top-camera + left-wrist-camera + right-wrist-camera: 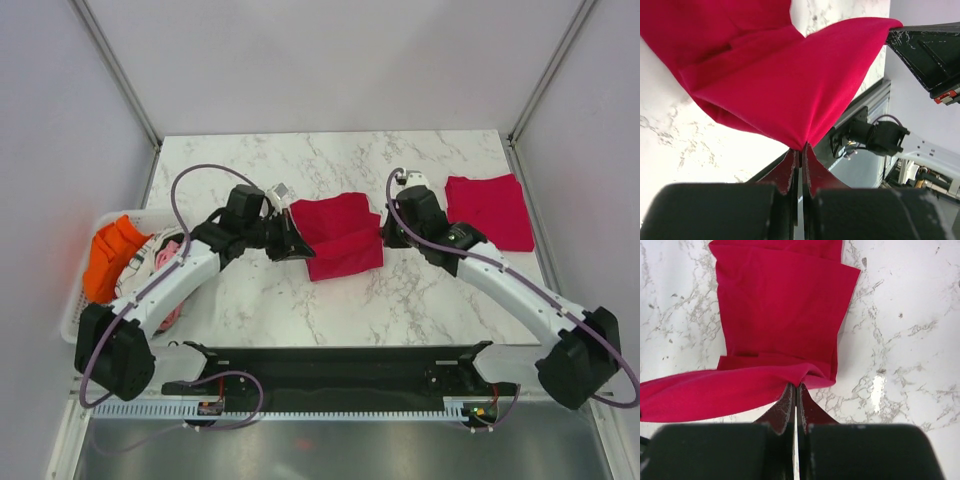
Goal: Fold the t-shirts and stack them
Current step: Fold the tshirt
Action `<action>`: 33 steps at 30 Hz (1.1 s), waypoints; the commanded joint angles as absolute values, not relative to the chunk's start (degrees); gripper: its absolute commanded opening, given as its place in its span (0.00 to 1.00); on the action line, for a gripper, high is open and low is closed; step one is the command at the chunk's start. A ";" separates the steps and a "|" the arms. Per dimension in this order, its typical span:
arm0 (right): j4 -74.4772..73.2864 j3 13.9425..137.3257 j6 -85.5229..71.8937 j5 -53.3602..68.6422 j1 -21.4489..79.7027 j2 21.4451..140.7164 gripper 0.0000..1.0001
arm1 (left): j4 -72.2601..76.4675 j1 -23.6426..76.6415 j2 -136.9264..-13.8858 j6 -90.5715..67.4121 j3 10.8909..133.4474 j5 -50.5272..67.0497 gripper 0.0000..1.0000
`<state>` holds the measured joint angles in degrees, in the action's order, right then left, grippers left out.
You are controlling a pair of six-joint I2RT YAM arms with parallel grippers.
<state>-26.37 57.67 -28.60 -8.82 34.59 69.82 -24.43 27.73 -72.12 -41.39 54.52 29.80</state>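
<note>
A crimson-red t-shirt (338, 235) lies partly folded at the table's middle. My left gripper (296, 246) is shut on its left near corner; the left wrist view shows the cloth (790, 85) pinched at the fingertips and lifted. My right gripper (385, 232) is shut on its right near corner; the right wrist view shows the cloth (780, 315) bunched at the fingertips. Between the two grippers the near edge of the shirt is raised off the marble. A second red t-shirt (488, 210) lies folded flat at the right.
A white basket (75, 300) at the table's left edge holds an orange cloth (112, 255) and other pale clothes. A black rail (330, 365) runs along the near edge between the arm bases. Metal frame posts stand at the back corners.
</note>
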 commanded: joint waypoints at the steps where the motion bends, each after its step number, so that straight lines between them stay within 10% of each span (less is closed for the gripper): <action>1: -23.47 63.18 -26.11 -8.27 31.39 75.04 0.00 | -25.93 25.67 -76.54 -38.50 59.23 31.64 0.02; 17: -17.32 89.09 -24.43 -0.18 23.56 107.72 0.01 | -24.79 13.80 -103.95 -35.95 79.35 29.18 0.02; 20: -15.48 96.90 -25.13 1.84 22.50 115.80 0.22 | -24.35 11.61 -112.46 -36.91 86.20 30.23 0.02; 23: -13.80 101.85 -26.45 1.93 21.97 121.18 0.95 | -22.24 10.99 -119.07 -35.87 92.54 30.50 0.76; 24: -13.62 102.30 -26.28 2.80 21.89 121.72 0.98 | -22.24 11.07 -119.53 -35.16 94.20 30.59 0.99; 33: -7.03 92.11 -21.10 11.24 18.02 120.14 0.83 | -17.41 12.30 -109.07 -34.36 78.51 21.18 0.98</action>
<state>-10.68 92.86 -23.46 5.76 19.94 120.92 -20.88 11.46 -113.25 -36.38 81.84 24.56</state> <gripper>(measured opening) 0.868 0.987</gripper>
